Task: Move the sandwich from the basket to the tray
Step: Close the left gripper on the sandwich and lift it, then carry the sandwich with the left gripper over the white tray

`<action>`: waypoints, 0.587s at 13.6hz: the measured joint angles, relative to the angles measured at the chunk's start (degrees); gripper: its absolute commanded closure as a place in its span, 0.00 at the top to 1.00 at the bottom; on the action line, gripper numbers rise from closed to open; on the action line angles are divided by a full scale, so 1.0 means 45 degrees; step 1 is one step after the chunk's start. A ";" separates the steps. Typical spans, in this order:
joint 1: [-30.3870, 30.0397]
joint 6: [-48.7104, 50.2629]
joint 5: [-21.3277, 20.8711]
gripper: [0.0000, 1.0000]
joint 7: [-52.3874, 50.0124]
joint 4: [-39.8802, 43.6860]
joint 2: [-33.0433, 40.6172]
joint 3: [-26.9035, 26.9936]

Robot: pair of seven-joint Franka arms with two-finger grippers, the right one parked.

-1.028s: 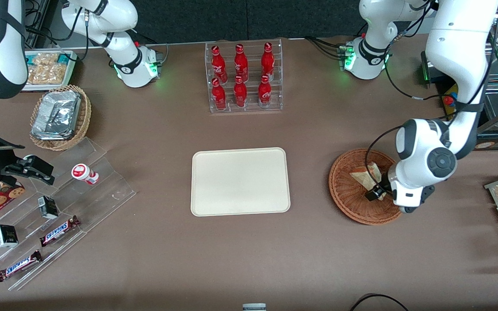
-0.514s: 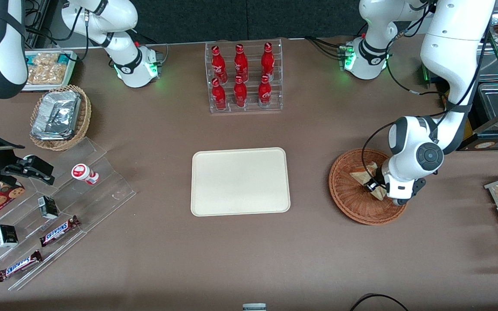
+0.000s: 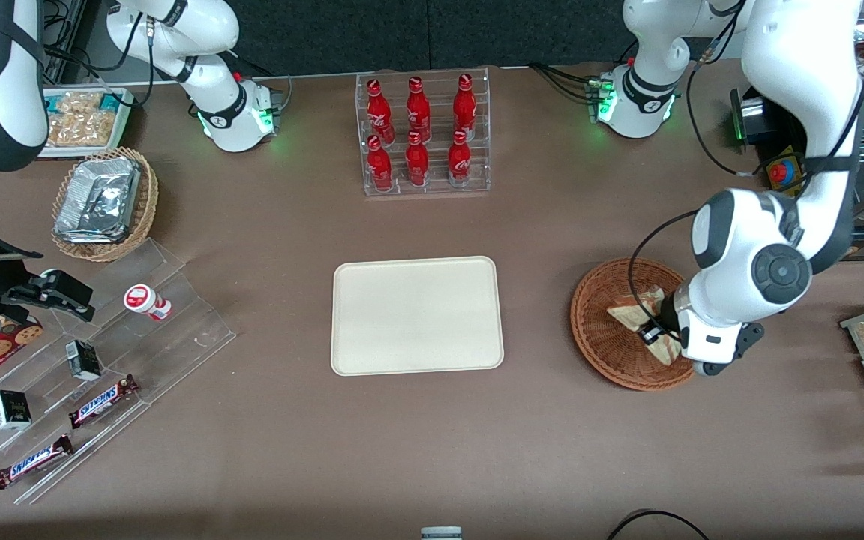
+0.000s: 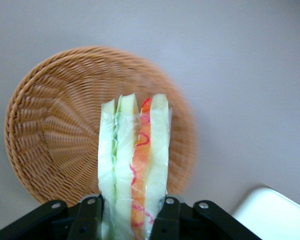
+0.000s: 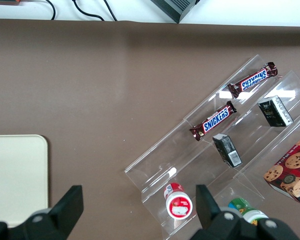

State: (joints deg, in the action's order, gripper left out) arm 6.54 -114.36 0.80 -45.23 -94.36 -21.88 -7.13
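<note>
Reddish-brown round woven wicker basket [image 3: 612, 330] lies under the left arm's black two-finger gripper [image 3: 653, 332] in the front view, its jaws clenched on the plastic-wrapped triangular white-bread sandwich [image 3: 638, 309]; the flat cream rectangular tray [image 3: 417, 315] sits well apart, toward the parked arm.

From the left wrist, the sandwich [image 4: 135, 165] stands between the fingers [image 4: 165, 220], above the basket [image 4: 55, 135].

From the right wrist, two brown bars [image 5: 213, 120] read SNICKERS.

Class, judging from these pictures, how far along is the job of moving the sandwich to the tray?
Done: the tool is shut on the sandwich. In hand: the sandwich hangs above the basket, apparently lifted. Left: carrying it to the tray, which holds nothing, and releasing it there.
</note>
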 measured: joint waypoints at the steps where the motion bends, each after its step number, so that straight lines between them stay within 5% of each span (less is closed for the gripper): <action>1: 0.0473 0.0391 0.0003 0.00 -0.0019 0.0885 -0.0025 -0.0020; 8: 0.4818 0.0394 -0.0081 0.00 -0.0083 0.3627 -0.2993 -0.0051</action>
State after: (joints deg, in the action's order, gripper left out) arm 28.22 -112.58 0.44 -45.60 -78.03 -35.35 -7.36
